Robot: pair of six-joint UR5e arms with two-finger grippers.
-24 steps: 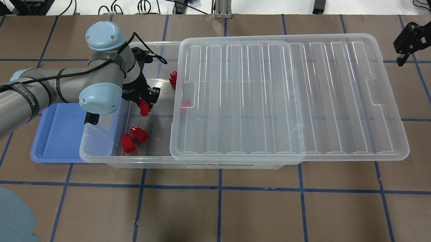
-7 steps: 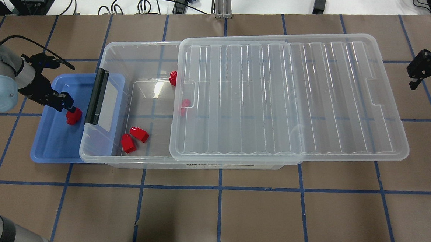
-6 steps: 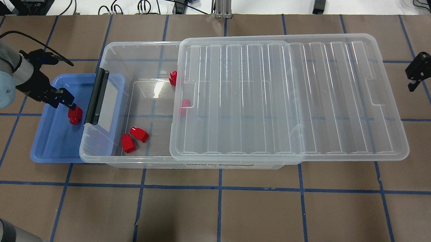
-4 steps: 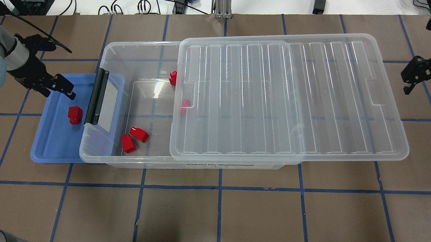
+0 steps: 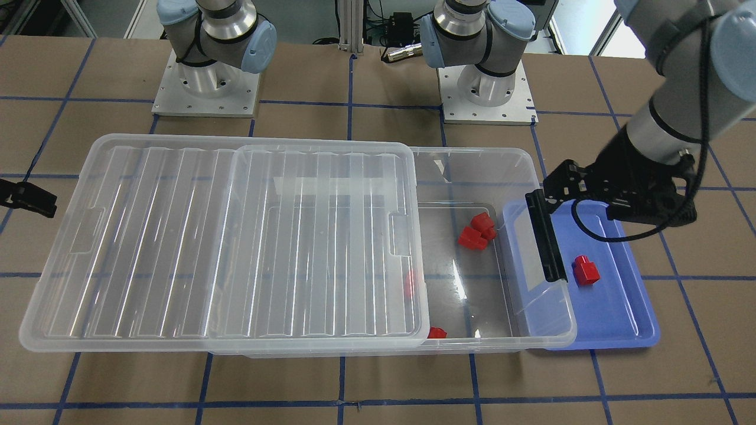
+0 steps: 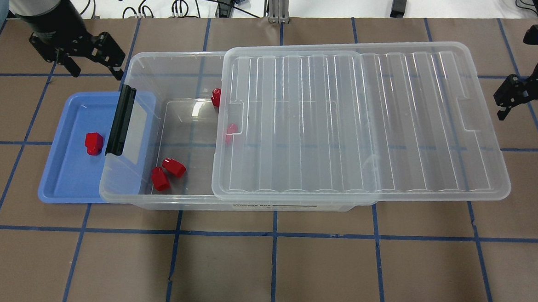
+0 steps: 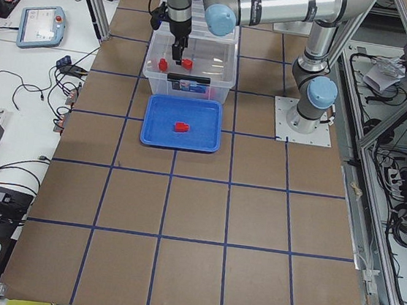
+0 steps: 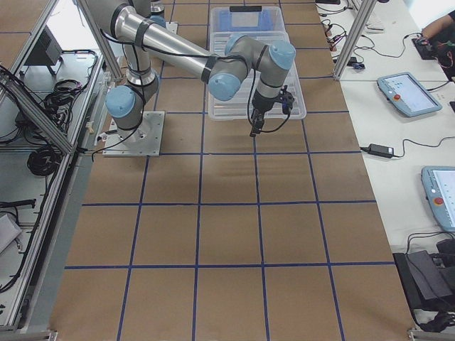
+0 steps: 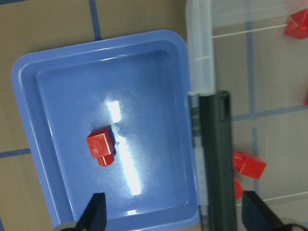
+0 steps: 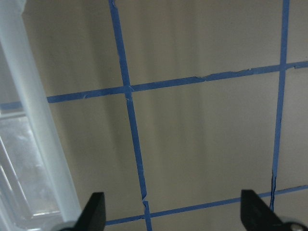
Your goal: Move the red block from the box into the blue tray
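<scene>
A red block (image 6: 93, 142) lies free on the floor of the blue tray (image 6: 65, 177); it also shows in the front view (image 5: 586, 271) and the left wrist view (image 9: 101, 147). My left gripper (image 6: 96, 68) is open and empty. It hangs high above the tray's edge, by the box's (image 6: 128, 199) latch end. Several look-alike red blocks (image 6: 166, 173) lie in the uncovered end of the box. My right gripper (image 6: 526, 111) is open and empty, over bare table past the lid's right end.
The ribbed clear lid (image 6: 362, 119) lies shifted to the right, covering most of the box and overhanging its right end. The black latch (image 6: 121, 120) end of the box overlaps the tray's right side. Brown paper with blue tape lines covers the table.
My left gripper let go of the red block in the tray, then rose and moved away toward the far side. The block stays put. My right gripper shifted slightly.
</scene>
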